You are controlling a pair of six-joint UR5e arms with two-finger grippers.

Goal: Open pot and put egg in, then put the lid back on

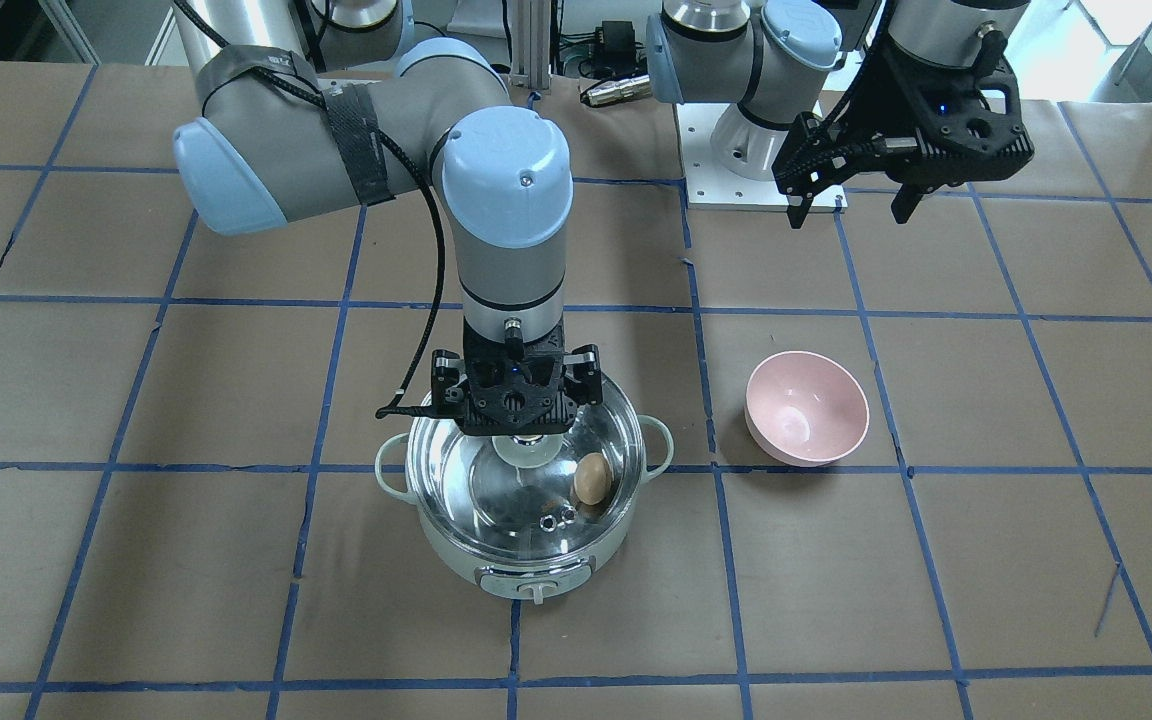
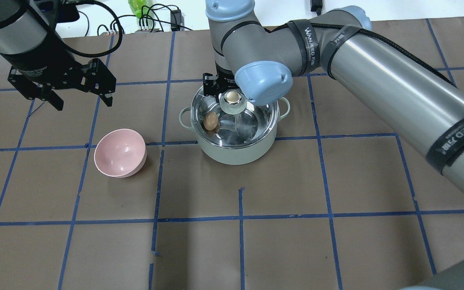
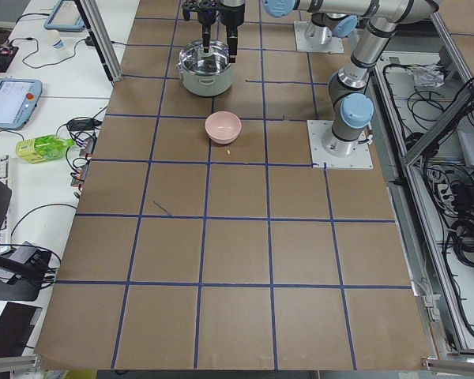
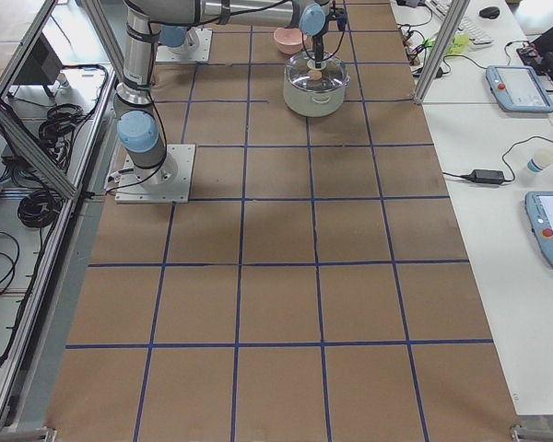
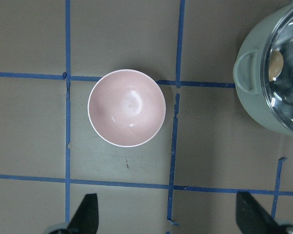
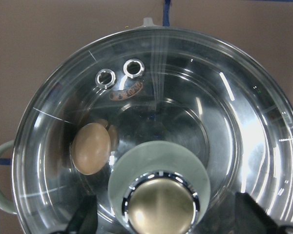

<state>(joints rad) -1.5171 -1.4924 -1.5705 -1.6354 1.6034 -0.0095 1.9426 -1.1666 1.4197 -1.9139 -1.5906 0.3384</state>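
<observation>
Lying under lid, egg, long axis toward pot front (left fingers, right fingers spread, empty)

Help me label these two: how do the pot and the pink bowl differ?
The pot is larger, mint-white with steel inside; the pink bowl is smaller. The pot has a glass lid over it; the bowl is open. The pot holds the egg; the bowl nothing. Both are round.

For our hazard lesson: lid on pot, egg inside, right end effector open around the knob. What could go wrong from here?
The right end effector straddles the knob of the lid; lifting off-centre might snag it and drag the lid askew. A knock to the pot could roll the egg into the wall and crack it.
</observation>
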